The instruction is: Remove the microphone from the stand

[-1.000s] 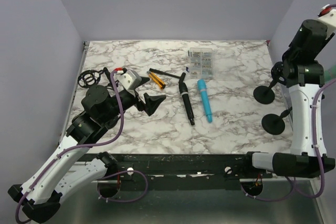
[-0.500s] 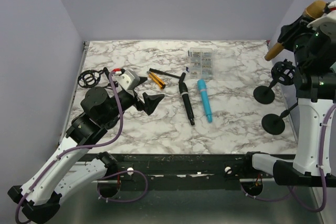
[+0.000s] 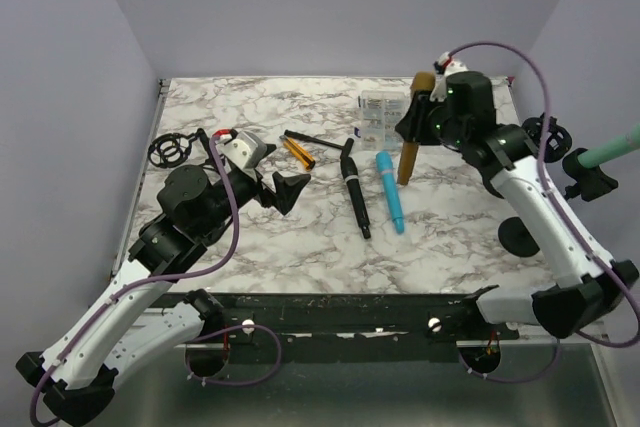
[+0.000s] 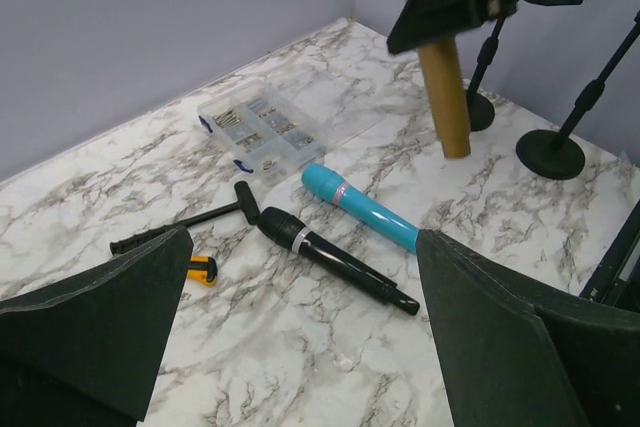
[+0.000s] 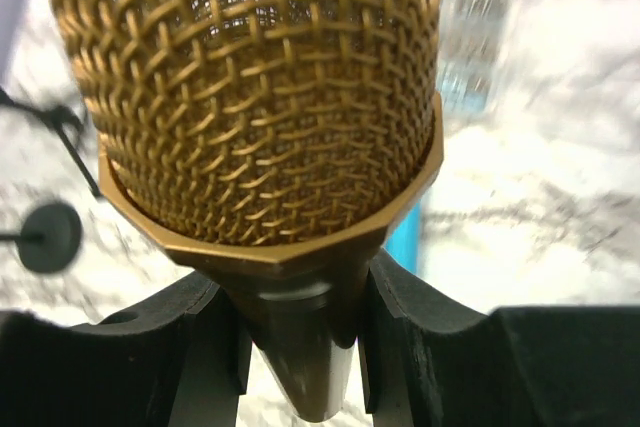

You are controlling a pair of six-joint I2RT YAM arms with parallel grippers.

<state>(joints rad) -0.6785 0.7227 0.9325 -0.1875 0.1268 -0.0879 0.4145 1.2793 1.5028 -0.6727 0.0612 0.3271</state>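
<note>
The gold microphone (image 3: 406,152) is held clear of the stand (image 3: 548,131), upright with its mesh head uppermost. It is carried over the desk (image 3: 300,247) at about two o'clock from the desk's middle. It is clenched at the neck, just under the head, by the right hand (image 3: 418,112). In the right wrist view the fingers (image 5: 205,342) are seen pressed against both sides of the neck (the background there is blurred). The lower end is clear of the marble.

The stand is found at the three o'clock edge, partly hidden behind the right arm and well apart from the microphone.

The left hand (image 3: 288,193) is released, with its jaws spread wide and nothing grasped. It is poised high over the desk at about nine o'clock.

A black microphone (image 3: 353,190) and a teal microphone (image 3: 390,190) are laid side by side near the middle, apart from each other. The gold microphone's lower end is seen near the teal one's far end. A clear parts box (image 3: 385,117) is set at twelve o'clock from them.
</note>
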